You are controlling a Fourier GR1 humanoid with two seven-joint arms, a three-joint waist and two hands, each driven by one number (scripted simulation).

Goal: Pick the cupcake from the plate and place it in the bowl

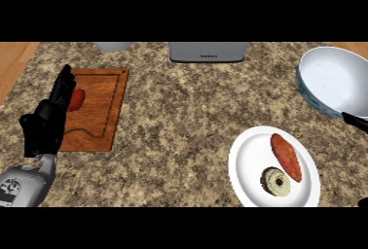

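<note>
A white plate (250, 160) lies at the lower right of the counter. On it sits the cupcake (275, 182), seen from above as a pale ring with a dark centre, beside a long orange-red piece of food (286, 156). A large white bowl (336, 80) with a blue outside stands at the upper right, with nothing in it. Only a small black part of my right hand (356, 122) shows at the right edge, between bowl and plate, touching neither. My left hand (45, 127) rests open at the far left, fingers pointing up.
A wooden cutting board (97, 109) lies at the left, with a red item (76, 98) on it partly behind my left hand. A grey appliance (208, 51) and a pale round object (114, 46) stand at the back edge.
</note>
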